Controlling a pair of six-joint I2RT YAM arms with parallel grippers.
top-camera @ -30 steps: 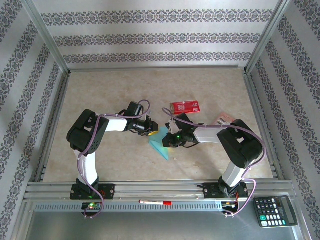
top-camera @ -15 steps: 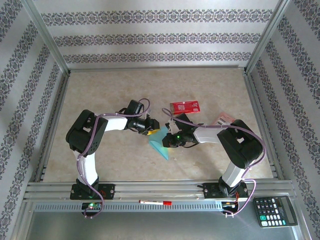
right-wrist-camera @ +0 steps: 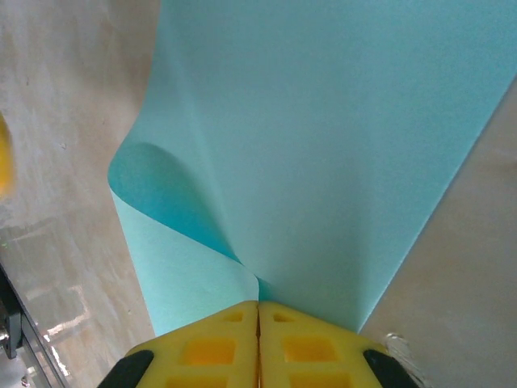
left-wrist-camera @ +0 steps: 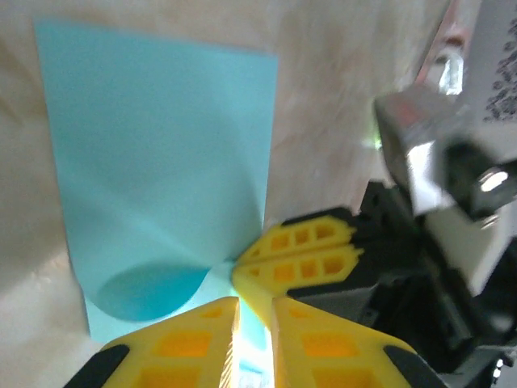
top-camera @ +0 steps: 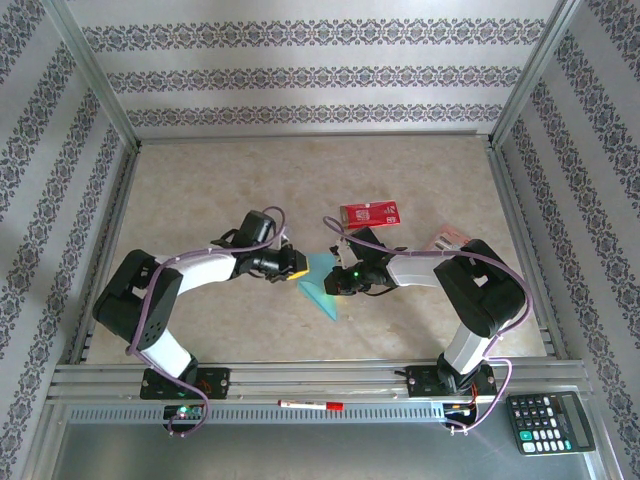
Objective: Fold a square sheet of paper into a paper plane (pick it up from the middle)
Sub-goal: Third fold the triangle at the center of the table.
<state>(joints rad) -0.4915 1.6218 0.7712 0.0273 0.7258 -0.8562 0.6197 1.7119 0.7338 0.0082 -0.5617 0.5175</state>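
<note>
Top external: left gripper (top-camera: pixel 300 268) free, right gripper (top-camera: pixel 332 284) tight on blue sheet (top-camera: pixel 322 299); red packet (top-camera: pixel 370 213) behind.

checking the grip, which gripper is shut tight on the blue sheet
The right gripper: fingers meet on the square sheet of paper with no gap; the left gripper shows a slit.

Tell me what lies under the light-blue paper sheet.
Beige table shows around the square sheet of paper; the right end effector pinches its curled edge. Whatever lies beneath the sheet itself is covered.
</note>
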